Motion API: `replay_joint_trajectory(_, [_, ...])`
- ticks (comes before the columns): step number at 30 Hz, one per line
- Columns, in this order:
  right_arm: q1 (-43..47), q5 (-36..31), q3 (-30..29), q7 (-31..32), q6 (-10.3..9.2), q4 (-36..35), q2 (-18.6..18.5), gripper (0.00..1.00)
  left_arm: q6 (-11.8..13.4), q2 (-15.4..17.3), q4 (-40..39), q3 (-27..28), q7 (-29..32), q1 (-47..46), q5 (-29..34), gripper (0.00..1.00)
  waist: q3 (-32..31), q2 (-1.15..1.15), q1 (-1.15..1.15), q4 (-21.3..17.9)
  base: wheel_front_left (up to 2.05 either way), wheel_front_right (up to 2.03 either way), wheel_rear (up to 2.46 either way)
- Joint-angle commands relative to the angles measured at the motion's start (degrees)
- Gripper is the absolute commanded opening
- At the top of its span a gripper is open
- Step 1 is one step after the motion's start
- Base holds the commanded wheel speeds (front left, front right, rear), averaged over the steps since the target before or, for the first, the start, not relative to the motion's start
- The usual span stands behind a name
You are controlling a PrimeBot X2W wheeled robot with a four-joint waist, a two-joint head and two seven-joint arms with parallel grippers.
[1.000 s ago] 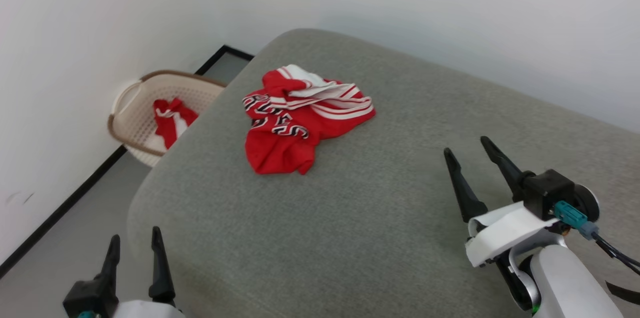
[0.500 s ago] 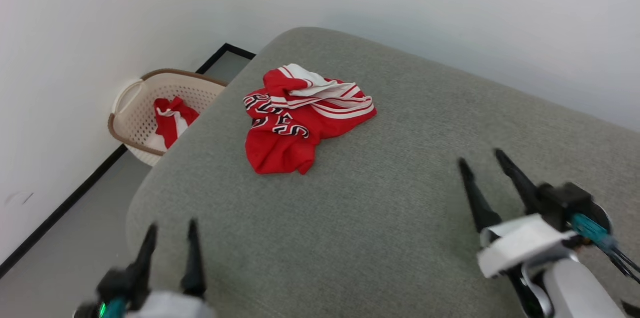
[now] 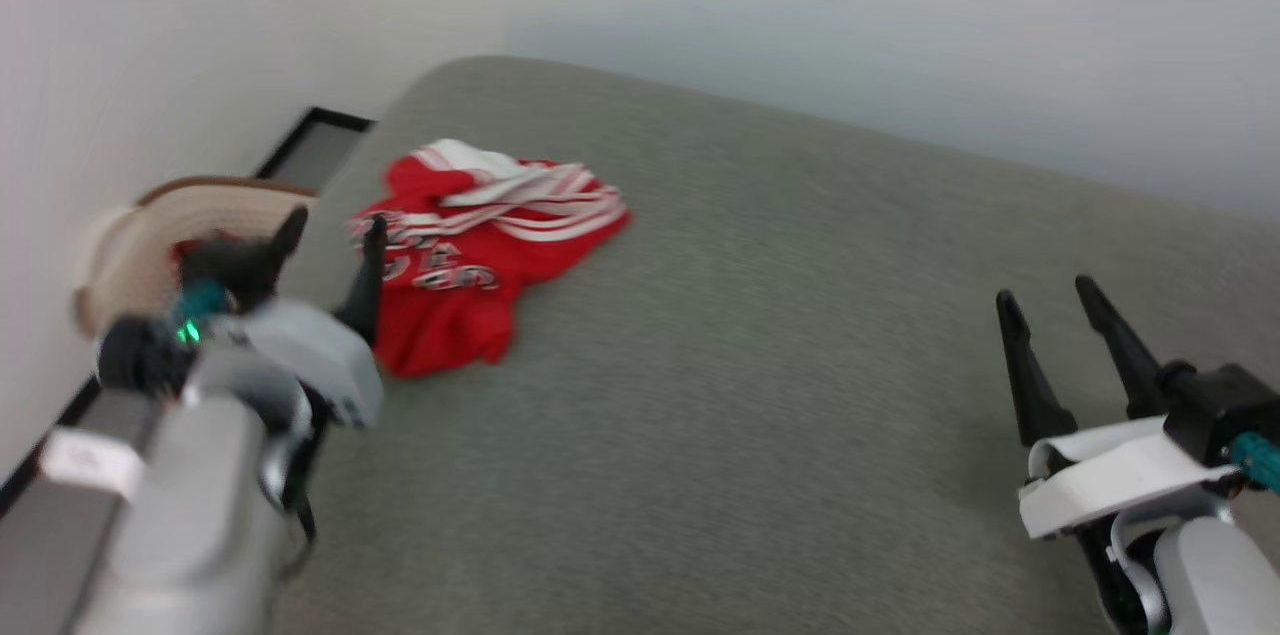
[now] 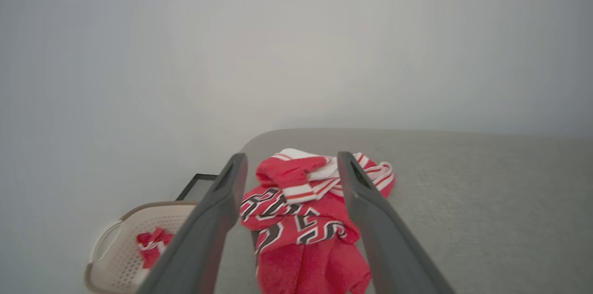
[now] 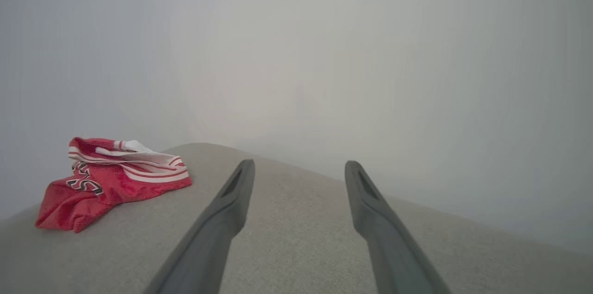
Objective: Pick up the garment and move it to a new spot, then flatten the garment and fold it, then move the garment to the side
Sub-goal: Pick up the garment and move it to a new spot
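The garment (image 3: 470, 255), a red jersey T-shirt with white striped sleeves and black lettering, lies crumpled near the far left corner of the grey cushioned surface (image 3: 760, 365). My left gripper (image 3: 332, 223) is open at the surface's left edge, its fingertips just left of the garment and not touching it. In the left wrist view the garment (image 4: 305, 220) sits ahead between the two open fingers (image 4: 217, 201). My right gripper (image 3: 1045, 295) is open over the surface's right side, far from the garment (image 5: 111, 178), which lies to its left in the right wrist view.
A beige laundry basket (image 3: 130, 235) with a brown rim stands on the floor left of the surface, partly behind my left gripper; in the left wrist view the basket (image 4: 125, 243) holds another red and white cloth (image 4: 153, 245). White walls close the back and left.
The head camera has swung, shifting the scene left. My left arm has risen from the lower left up towards the garment. Both grippers stay open; the garment lies unmoved.
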Motion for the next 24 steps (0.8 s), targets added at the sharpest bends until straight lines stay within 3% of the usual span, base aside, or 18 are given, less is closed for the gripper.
replay_joint_trajectory(1, [-1.5,0.3,-0.3,0.0,-0.08,-0.6,-0.3,1.00,-0.1,2.1,3.3,-2.2,2.3,-5.1,-4.6,1.00,10.7,0.00,0.00,-13.2,0.00,0.00,0.00])
replay_joint_trajectory(11, [-5.6,1.5,0.4,0.0,-0.07,-2.3,0.1,1.00,-0.1,14.1,14.9,-12.6,25.7,-17.2,-26.7,1.00,18.2,0.00,0.00,-23.6,0.00,0.00,0.00])
replay_joint_trajectory(17, [-7.0,1.7,0.9,0.0,-0.08,-3.0,0.0,1.00,-0.1,17.2,20.8,-14.6,32.9,-20.7,-29.7,1.00,20.8,0.00,0.00,-26.0,0.00,0.00,0.00])
replay_joint_trajectory(24, [-8.4,1.6,1.3,0.0,-0.08,-3.4,-0.2,1.00,-0.1,16.7,28.4,-15.8,37.2,-21.7,-31.1,1.00,22.7,0.00,0.00,-26.9,0.00,0.00,0.00])
